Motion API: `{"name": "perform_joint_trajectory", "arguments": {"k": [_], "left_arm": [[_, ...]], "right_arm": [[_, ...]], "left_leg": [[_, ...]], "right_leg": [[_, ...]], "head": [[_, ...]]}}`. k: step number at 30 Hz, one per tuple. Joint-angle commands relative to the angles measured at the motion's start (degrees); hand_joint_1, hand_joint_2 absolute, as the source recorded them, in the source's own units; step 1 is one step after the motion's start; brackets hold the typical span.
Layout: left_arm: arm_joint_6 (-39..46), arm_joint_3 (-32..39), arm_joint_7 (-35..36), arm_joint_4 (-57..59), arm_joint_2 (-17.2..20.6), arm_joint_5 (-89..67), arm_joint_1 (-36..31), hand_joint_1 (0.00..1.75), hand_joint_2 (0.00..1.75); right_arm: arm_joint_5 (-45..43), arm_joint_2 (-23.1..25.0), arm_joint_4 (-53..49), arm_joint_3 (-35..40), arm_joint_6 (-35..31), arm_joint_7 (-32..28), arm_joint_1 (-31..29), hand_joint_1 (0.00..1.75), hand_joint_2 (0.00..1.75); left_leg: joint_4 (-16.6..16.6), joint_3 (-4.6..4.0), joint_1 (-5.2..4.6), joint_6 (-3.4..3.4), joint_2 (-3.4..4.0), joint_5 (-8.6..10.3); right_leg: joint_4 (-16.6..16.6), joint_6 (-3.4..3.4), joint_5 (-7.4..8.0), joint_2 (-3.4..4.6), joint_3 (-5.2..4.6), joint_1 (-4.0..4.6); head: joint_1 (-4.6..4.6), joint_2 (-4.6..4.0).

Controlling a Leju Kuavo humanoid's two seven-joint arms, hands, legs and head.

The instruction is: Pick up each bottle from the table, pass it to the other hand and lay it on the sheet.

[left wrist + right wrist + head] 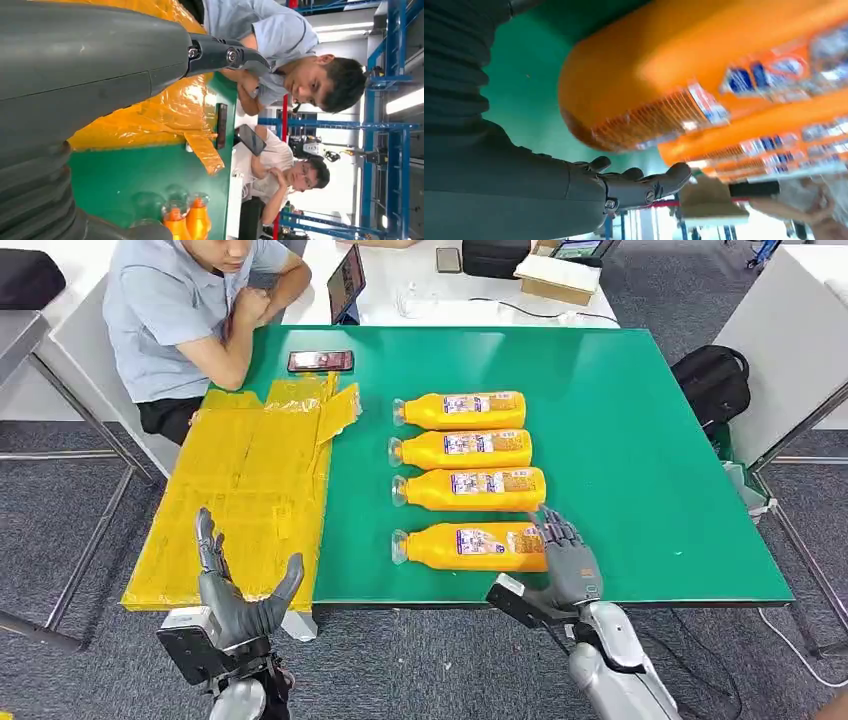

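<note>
Four orange plastic bottles lie in a row on the green table (640, 440); our right hand (566, 558), fingers spread and empty, sits at the base of the nearest bottle (470, 547). Smooth and likely slippery, we'd grip its base end. Our left hand (240, 590) waits unclenched over the yellow plastic sheet (250, 480)

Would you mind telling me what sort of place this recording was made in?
Probably a robotics lab or test workshop: a green-topped table set with orange bottles, blue metal framing behind, and a seated person watching.
</note>
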Motion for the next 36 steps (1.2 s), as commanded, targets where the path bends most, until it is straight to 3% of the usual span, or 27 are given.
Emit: {"name": "perform_joint_trajectory", "arguments": {"k": [1, 14, 15, 16, 20, 22, 36], "left_arm": [[-1.1, 1.5, 0.2, 3.3, 0.3, 0.2, -1.8, 0.0, 1.75], [-2.6, 1.6, 0.2, 5.2, -0.5, 0.3, -3.1, 0.0, 1.75], [-2.7, 1.6, 0.2, 5.4, -0.5, 0.3, -3.2, 0.0, 1.75], [-2.9, 1.9, 0.2, 5.1, -0.8, 0.6, -3.2, 0.0, 1.75], [-3.1, 2.0, 0.2, 5.5, -1.2, 0.2, -3.4, 0.0, 1.75], [-3.4, 2.2, 0.2, 5.7, -1.2, 0.2, -3.6, 0.0, 1.75], [-4.0, 2.7, 0.2, 6.3, -1.6, 0.2, -3.7, 0.0, 1.75]], "right_arm": [[1.5, -1.5, 9.0, 3.5, 3.6, 1.8, -4.2, 0.0, 1.75], [2.2, -0.3, 17.3, 5.2, 2.1, -0.8, -9.7, 0.0, 1.75], [2.1, -0.2, 17.9, 5.5, 2.1, -1.3, -9.8, 0.17, 1.75], [2.0, 0.0, 18.5, 5.7, 2.1, -1.8, -9.8, 1.33, 1.75], [2.3, 0.2, 20.4, 6.7, 2.9, -2.3, -10.0, 1.62, 1.75], [2.4, 0.1, 21.0, 7.0, 3.1, -2.6, -10.1, 1.71, 1.75], [1.3, -0.3, 21.6, 7.6, 3.1, -5.2, -9.2, 1.75, 1.75]], "left_leg": [[-0.1, 0.27, 0.05, -0.08, 0.1, -0.08], [-0.1, 0.37, 0.04, -0.01, 0.12, 0.01], [-0.1, 0.49, 0.06, -0.06, 0.17, -0.03], [-0.1, 0.41, 0.05, -0.03, 0.12, -0.01], [-0.1, 0.44, 0.04, -0.03, 0.1, -0.02], [-0.1, 0.45, 0.05, -0.04, 0.12, -0.03], [-0.1, 0.72, 0.07, -0.06, 0.07, -0.02]], "right_leg": [[-0.1, -0.12, -0.05, 0.02, 0.26, 0.07], [-0.1, -0.08, 0.0, 0.02, 0.35, 0.05], [-0.1, -0.14, -0.01, 0.02, 0.47, 0.08], [-0.1, -0.09, 0.0, 0.0, 0.41, 0.06], [-0.1, -0.09, -0.01, -0.01, 0.43, 0.06], [-0.1, -0.11, -0.01, -0.01, 0.45, 0.07], [-0.1, -0.12, -0.03, -0.14, 0.68, 0.09]], "head": [[0.0, 0.0], [0.02, 0.0], [0.02, 0.0], [0.02, 0.0], [0.02, 0.0], [0.02, 0.0], [0.02, 0.0]]}}
